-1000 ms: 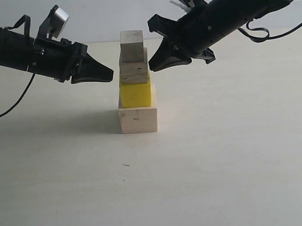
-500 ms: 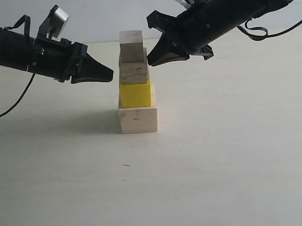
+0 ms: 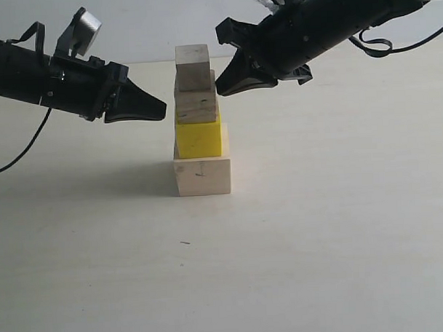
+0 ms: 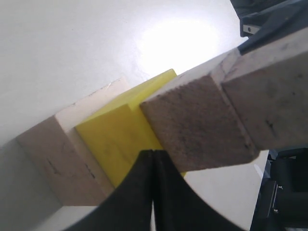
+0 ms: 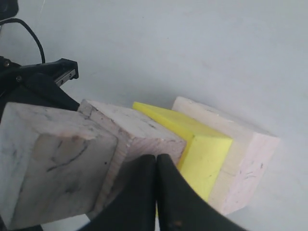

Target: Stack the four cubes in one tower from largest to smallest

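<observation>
- Up goes the right claw (image 3: 222, 88): against a second ago its tip sits higher beside the tower (image 3: 198, 123), and over the last half second it barely shifts.
- Nothing else changes; the left claw (image 3: 160, 108) and all four cubes sit where they were.
- All four cubes stand in one column on the surface (image 3: 319, 243), near the middle of the exterior view.
- At the bottom is the largest pale wood cube (image 3: 201, 177), resting flat on the surface.
- On it sits the yellow cube (image 3: 199, 140), and on that the plywood cube (image 3: 197, 108).
- Capping it all is the smallest pale wood cube (image 3: 192, 59), and each step is narrower than the one below.
- Both claws are empty, fingers pressed tip to tip with no gap between them.
- On the column's left, the left claw points at the plywood cube with a clear gap between them.
- On the column's right, the right claw's tip is just beside the join of the top two cubes; whether it touches cannot be told.
- From the left wrist, the closed tips (image 4: 153, 155) lie across the yellow cube (image 4: 113, 137), with the plywood cube (image 4: 192, 120) close by.
- From the right wrist, the closed tips (image 5: 156, 161) sit before the plywood cube (image 5: 139, 127), the smallest cube (image 5: 53, 154) to one side.
</observation>
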Robot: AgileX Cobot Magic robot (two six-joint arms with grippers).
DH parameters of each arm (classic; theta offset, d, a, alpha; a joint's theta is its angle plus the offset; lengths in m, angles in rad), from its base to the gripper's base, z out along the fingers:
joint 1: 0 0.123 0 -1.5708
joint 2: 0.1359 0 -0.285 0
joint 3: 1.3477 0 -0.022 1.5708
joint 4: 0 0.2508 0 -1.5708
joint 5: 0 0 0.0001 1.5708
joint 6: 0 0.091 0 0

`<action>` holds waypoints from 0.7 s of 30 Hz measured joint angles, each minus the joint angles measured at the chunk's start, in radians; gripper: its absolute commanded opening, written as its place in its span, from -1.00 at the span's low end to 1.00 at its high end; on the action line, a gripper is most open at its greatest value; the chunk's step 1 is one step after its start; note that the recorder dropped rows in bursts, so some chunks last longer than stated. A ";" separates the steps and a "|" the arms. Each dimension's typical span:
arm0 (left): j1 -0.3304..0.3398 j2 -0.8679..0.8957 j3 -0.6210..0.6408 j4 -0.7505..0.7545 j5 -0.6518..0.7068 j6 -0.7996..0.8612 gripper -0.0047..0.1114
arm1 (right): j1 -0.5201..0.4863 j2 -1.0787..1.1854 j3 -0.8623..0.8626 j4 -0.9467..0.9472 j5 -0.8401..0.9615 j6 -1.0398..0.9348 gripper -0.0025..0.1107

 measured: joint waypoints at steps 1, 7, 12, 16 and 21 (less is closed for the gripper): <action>0.000 0.000 0.000 0.000 0.000 0.000 -0.92 | 0.000 0.000 0.000 0.002 0.000 -0.006 -0.96; 0.000 0.000 0.000 0.000 0.000 0.000 -0.92 | 0.000 0.000 0.000 0.012 0.000 -0.020 -0.96; 0.000 0.000 0.000 0.000 0.000 0.000 -0.92 | 0.000 0.000 0.000 0.012 0.000 -0.022 -0.96; 0.000 0.000 0.000 0.000 0.000 0.000 -0.92 | 0.000 0.000 0.000 -0.019 -0.003 -0.022 -0.96; 0.007 0.000 0.000 0.000 0.000 0.001 -0.92 | -0.002 -0.007 0.000 -0.124 -0.040 0.026 -0.96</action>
